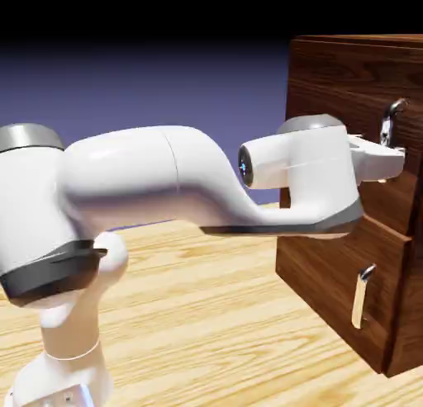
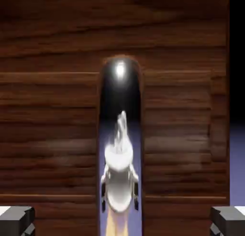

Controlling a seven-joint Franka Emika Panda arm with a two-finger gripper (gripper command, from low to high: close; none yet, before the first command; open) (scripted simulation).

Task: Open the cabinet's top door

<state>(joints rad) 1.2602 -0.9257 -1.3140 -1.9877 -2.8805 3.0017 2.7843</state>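
Observation:
The dark wood-grain cabinet (image 1: pixel 347 59) stands at the right of the exterior view. Its top door (image 1: pixel 330 83) carries a curved silver handle (image 1: pixel 394 118). My gripper (image 1: pixel 395 159) hovers just below and in front of that handle, close to the door face, its jaws standing open. In the hand view the door's wood (image 2: pixel 52 110) fills the frame. The shiny handle (image 2: pixel 120 115) runs upright through the middle and mirrors the robot. Both grey fingertips (image 2: pixel 16 220) sit far apart at the bottom corners, with the handle centred ahead of the gripper (image 2: pixel 122 224) and nothing held.
Below the top door is a shorter panel (image 1: pixel 330 269) with a small silver handle (image 1: pixel 362 294). The light wooden table (image 1: pixel 206 314) runs under the arm, whose white links span from the lower left to the cabinet.

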